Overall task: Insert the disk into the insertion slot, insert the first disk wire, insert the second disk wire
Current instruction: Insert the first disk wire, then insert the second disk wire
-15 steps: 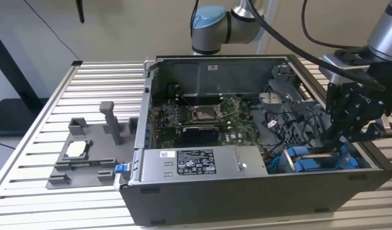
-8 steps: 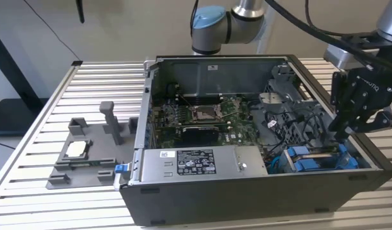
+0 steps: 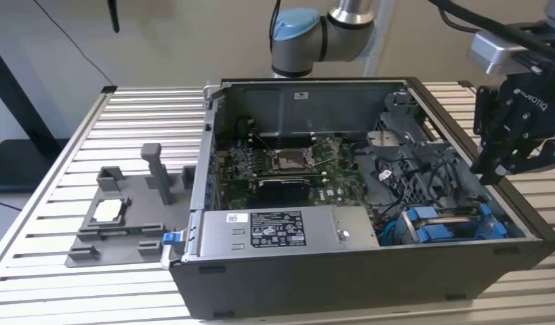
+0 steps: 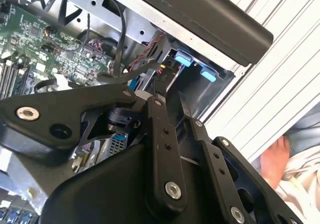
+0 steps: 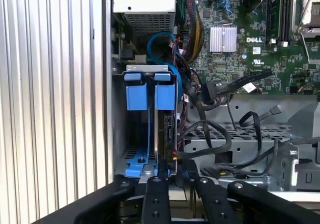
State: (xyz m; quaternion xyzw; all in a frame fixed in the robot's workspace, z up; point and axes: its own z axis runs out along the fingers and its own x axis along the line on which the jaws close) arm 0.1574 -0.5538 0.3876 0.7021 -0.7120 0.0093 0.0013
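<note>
First wrist view: the disk [image 5: 166,134] stands on edge inside the slot [image 5: 145,69], in the bay nearer the circuit board [image 5: 260,29]. Edge-on it reads as a thin dark slab. Its blue frame ends in a square blue tab [image 5: 165,95] at the slot's far end, next to a twin tab on the other bay, which seems to hold only a bare blue frame. I judge the disk seated. The claw [image 5: 174,176] hangs just over the slot's near end, in line with the disk's edge, probably because the plugs go in there. It is partly open and grips nothing. A black wire [image 5: 212,91] with a flat plug lies loose just beside the slot, not visibly joined to the disk. Second wrist view: both tabs sit deep in the slot beyond the claw's linkage. A person's hand [image 4: 275,159] is well apart from the slot, outside the case [image 4: 210,14], beyond the desk's edge. Exterior view: the case lies open side up, so the slot is reached from above. The claw hangs above the slot's end of the case.
</note>
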